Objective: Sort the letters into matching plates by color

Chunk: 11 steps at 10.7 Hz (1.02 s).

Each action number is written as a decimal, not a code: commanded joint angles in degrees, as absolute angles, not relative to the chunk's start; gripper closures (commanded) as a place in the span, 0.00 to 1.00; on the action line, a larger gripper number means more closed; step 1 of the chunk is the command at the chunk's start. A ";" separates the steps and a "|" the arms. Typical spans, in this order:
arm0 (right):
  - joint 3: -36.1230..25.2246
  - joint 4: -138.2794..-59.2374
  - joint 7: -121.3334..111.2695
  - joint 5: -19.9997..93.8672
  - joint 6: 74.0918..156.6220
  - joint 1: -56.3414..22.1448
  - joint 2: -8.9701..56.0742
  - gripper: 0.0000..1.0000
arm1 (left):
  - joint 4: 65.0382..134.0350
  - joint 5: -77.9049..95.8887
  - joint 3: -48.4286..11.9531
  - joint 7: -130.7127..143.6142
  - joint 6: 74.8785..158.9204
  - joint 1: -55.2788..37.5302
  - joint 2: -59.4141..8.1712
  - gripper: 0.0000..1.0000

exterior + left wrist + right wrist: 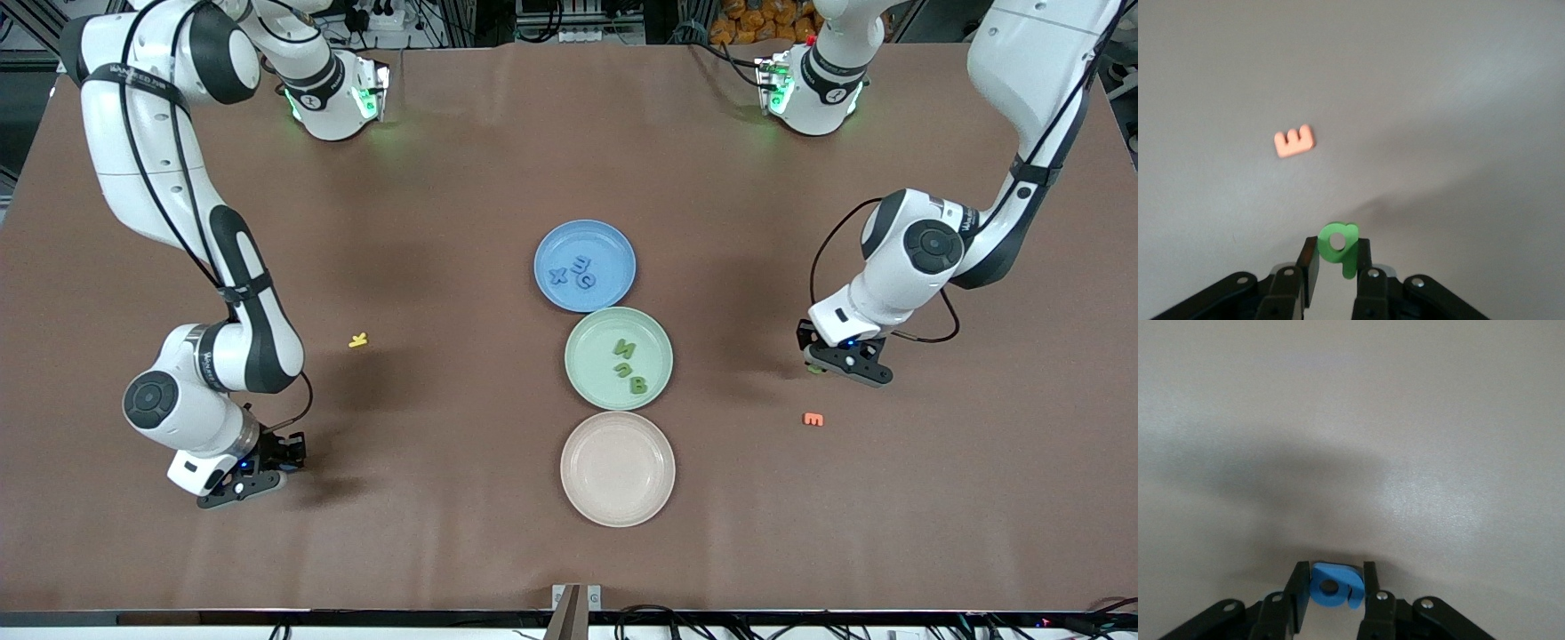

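Observation:
My left gripper is shut on a green letter, well above the table toward the left arm's end; the letter also shows in the front view. My right gripper is shut on a blue letter, low over the table toward the right arm's end. The blue plate holds three blue letters. The mint green plate, nearer the front camera and touching it, holds three green letters.
A cream-white plate lies next to the green plate, nearer the front camera. An orange piece lies by my left gripper and shows in the left wrist view. A yellow piece lies toward the right arm's end.

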<state>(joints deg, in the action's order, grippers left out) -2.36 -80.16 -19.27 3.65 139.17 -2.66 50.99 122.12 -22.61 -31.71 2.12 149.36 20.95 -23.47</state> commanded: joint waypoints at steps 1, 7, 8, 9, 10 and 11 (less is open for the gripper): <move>-2.37 -83.23 -14.27 4.57 135.37 -3.95 46.77 0.72 | 113.76 -22.76 -38.91 12.44 136.54 20.31 -23.38 1.00; -1.93 -90.52 1.20 4.66 126.06 -14.83 36.49 0.73 | 102.32 -22.76 -41.57 37.49 128.14 4.68 -29.43 1.00; -1.67 -91.66 4.88 4.66 125.08 -17.12 35.17 0.73 | 100.30 -22.94 -41.57 41.44 128.14 2.14 -31.53 1.00; -1.50 -93.06 8.40 4.66 125.07 -19.66 33.85 0.73 | 98.20 -23.29 -41.40 45.57 128.14 -0.50 -34.16 1.00; -1.41 -93.51 12.00 4.66 125.07 -22.91 33.32 0.73 | 96.00 -23.55 -40.70 48.75 128.14 -3.22 -36.45 1.00; -1.49 -93.43 16.30 4.66 125.07 -26.25 33.31 0.73 | 93.37 -23.64 -38.17 50.87 128.14 -6.82 -38.30 1.00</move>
